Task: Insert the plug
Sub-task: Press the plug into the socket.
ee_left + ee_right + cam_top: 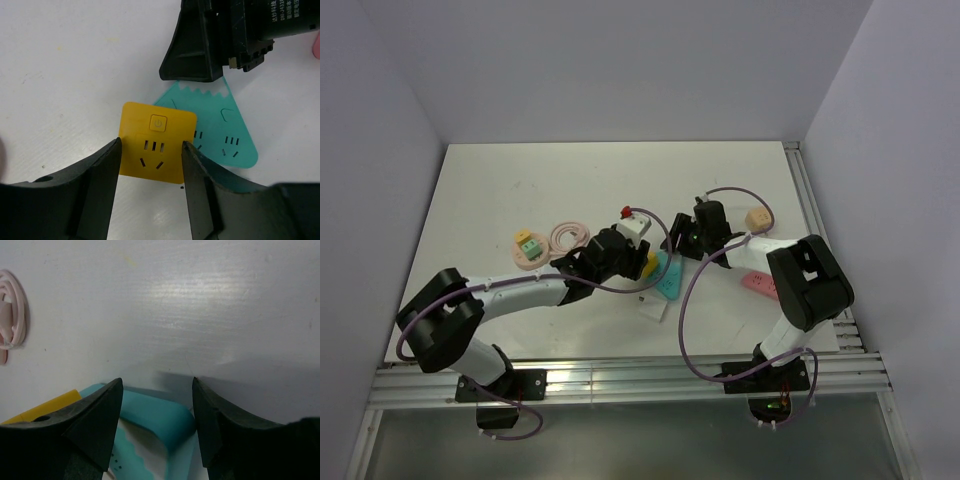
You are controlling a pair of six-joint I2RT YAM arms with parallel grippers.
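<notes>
The plug looks to be the small green block [532, 246] lying far left on a pale ring, away from both grippers. In the left wrist view a yellow socket cube [157, 135] with a power button sits against a teal triangular socket [225, 135]. My left gripper [151, 145] has its fingertips pressed on the near sides of the yellow cube [650, 264]. My right gripper [157, 382] is closed across the far corner of the teal socket [160, 415], which fills the gap between its fingers. From above, the two grippers [642, 265] [682, 248] meet at mid-table.
A pink cable coil [570, 236] lies beside the green block. A peach cube [756, 218] sits behind the right arm and a pink flat piece [760, 283] in front of it. A white piece [655, 305] lies just in front of the teal socket [670, 278].
</notes>
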